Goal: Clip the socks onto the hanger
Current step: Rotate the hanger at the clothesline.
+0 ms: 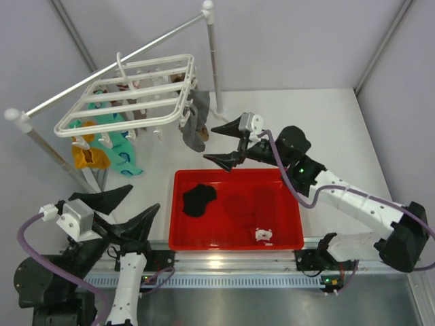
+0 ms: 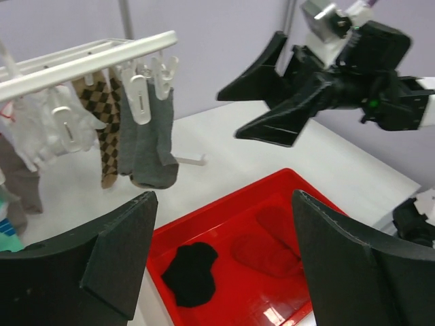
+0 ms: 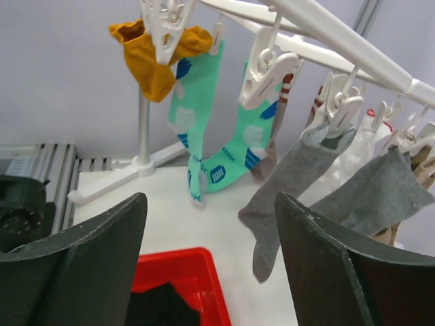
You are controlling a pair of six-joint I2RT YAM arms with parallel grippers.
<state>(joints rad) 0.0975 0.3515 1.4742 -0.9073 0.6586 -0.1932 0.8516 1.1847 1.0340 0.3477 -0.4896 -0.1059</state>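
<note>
1. None of the three task socks is clipped yet. The black sock (image 1: 199, 199) lies bunched at the left end of the tray (image 1: 178, 224). Two red socks (image 1: 238, 204) lie flat mid-tray, side by side (red on red, so the outlines are faint).
2. The tray sits at the near edge of the table (image 1: 326, 129), between the arms. A small white piece (image 1: 264, 235) lies by the tray's near edge. It may be a loose clip, I can't tell.
3. The hanger (image 1: 129, 95) hangs from the rail (image 1: 146, 46) over the table's far-left corner. It already carries other socks: grey socks (image 1: 194, 125) at its right end, teal socks (image 1: 124, 148) and an orange sock (image 1: 88, 157) at the left. At least one clip (image 3: 268, 64) looks free.
4. Left gripper (image 1: 143, 198): jaws wide apart, nothing held, hovering off the tray's near-left corner.
5. Right gripper (image 1: 209, 143): jaws wide apart, empty, in the air between the hanger's right end and the tray's far edge, just beside the grey socks.
6. My read: no progress on the task socks so far. Pick, lift and clip remain for all three. The black sock looks like the easiest first grab for the left gripper.
</note>
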